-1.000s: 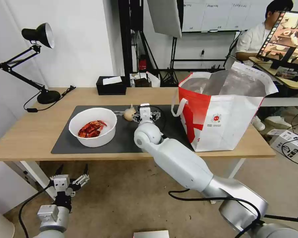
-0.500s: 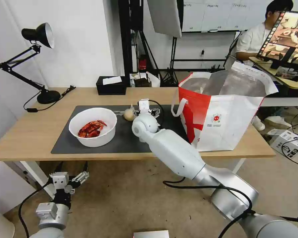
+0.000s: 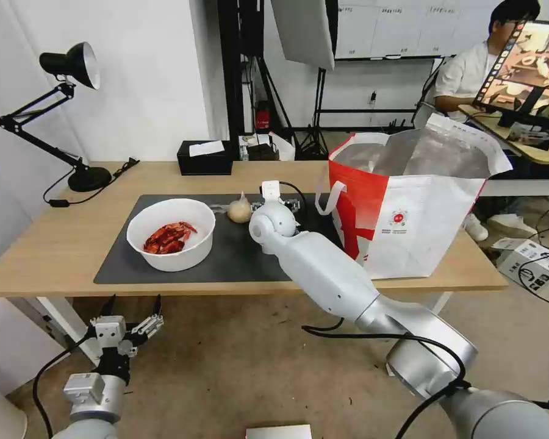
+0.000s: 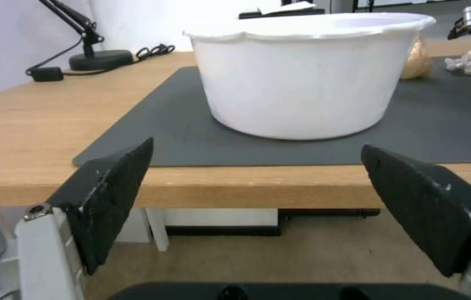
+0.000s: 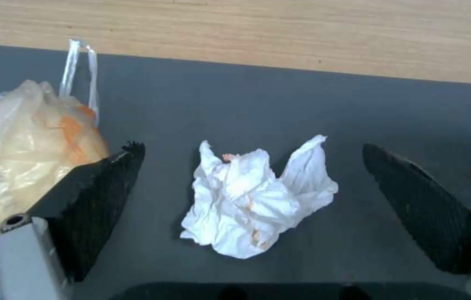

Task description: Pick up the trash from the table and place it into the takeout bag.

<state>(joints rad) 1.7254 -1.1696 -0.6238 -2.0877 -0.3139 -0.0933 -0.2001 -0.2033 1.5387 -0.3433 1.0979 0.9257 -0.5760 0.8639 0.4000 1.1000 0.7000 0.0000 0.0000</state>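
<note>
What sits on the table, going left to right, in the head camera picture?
Black desk lamp → white round bowl of red shells → small knotted beige plastic bag → right tool above the dark grey mat → big white-and-red takeout bag.

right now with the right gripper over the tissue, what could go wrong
1. The right gripper is open around the crumpled tissue, but one finger sits right beside the knotted plastic bag; closing might pinch or drag it.
2. The tissue is loose and light, so it could slip free before reaching the takeout bag.
</note>
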